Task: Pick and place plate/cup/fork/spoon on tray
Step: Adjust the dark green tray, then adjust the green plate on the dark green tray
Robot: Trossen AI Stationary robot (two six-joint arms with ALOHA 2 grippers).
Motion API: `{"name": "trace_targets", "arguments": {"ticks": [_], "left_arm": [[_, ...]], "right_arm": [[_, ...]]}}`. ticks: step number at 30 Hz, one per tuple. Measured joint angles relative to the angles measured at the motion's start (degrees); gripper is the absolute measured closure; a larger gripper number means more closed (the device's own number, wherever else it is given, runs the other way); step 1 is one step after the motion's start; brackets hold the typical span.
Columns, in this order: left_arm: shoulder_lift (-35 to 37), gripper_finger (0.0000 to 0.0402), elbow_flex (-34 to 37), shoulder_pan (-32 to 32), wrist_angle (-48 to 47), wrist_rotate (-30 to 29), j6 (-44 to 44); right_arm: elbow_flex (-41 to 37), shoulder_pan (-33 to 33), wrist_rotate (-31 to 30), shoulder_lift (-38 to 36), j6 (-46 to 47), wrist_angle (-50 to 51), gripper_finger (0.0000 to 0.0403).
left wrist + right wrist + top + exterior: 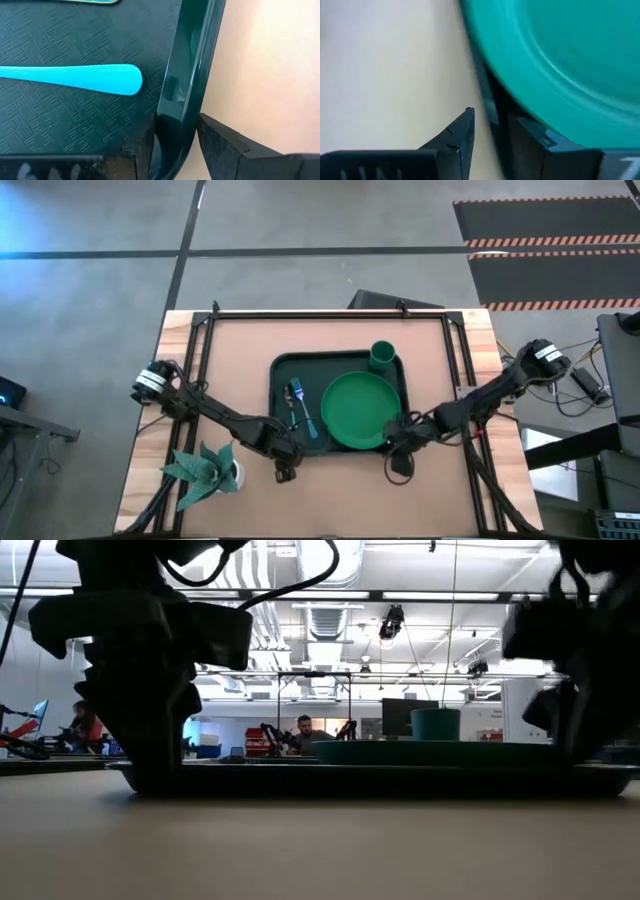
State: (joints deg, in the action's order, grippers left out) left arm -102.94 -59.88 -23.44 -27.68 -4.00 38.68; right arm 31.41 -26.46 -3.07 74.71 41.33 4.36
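now my left gripper (172, 145) straddles the near rim of the tray (192, 75), one finger inside on the textured floor and one outside on the table, jaws only slightly wider than the rim and, as far as i can tell, just touching it rather than squeezing. my right gripper (487, 135) sits at the tray's near edge on the other side, parted around the rim beside the plate (570, 55), nothing clamped that i can make out. in the high view everything is already loaded: the plate (360, 410) lies flat in the tray (283, 367), the cup (382, 356) stands at the far corner, the fork (295, 406) and spoon (309, 420) lie together beside the plate. i judge the tray stiff but smooth and slippery plastic, light yet awkward when loaded, so i would grip the raised rim squarely with both sides level, since the cup could tip and the cutlery could slide.
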Motion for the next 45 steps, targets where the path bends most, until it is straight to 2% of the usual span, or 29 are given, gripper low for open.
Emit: {"name": "trace_targets", "arguments": {"ticks": [6,15,21,26,30,33,36,41,45], "left_arm": [[-0.1,0.0269,0.0,-0.1,1.9,0.0,0.0],[-0.1,0.0269,-0.5,-0.9,2.7,-0.7,-0.2],[-0.3,0.0269,-2.9,-1.0,1.7,-0.2,-0.6],[-0.2,0.0269,-6.3,-1.0,1.2,-2.3,-3.5],[-0.1,0.0269,-9.8,-1.0,-2.0,-9.5,-7.2],[-0.1,0.0277,-12.4,-1.0,-8.9,-18.4,-8.3],[-0.1,0.0304,-13.7,-0.9,-14.4,-27.3,-7.7],[-0.1,0.0386,-13.5,-0.5,-18.7,-36.6,-7.3],[0.0,0.0399,-12.7,1.5,-23.0,-42.0,-5.6]], "right_arm": [[1.1,-3.1,-0.4,4.1,1.8,-6.7,0.0310],[7.5,-3.7,5.1,10.8,-0.3,-3.6,0.0315],[15.8,-3.9,6.7,11.0,-3.5,6.7,0.0325],[24.6,-4.1,4.6,10.6,-8.1,16.6,0.0330],[31.0,-4.1,0.2,10.6,-12.4,26.1,0.0336],[34.9,-4.1,-6.1,10.6,-12.9,35.0,0.0350],[36.8,-4.1,-12.4,10.6,-12.9,42.2,0.0377],[36.1,-3.5,-18.4,10.6,-12.9,44.8,0.0394],[33.8,-1.4,-21.1,10.6,-12.8,44.9,0.0394]]}}
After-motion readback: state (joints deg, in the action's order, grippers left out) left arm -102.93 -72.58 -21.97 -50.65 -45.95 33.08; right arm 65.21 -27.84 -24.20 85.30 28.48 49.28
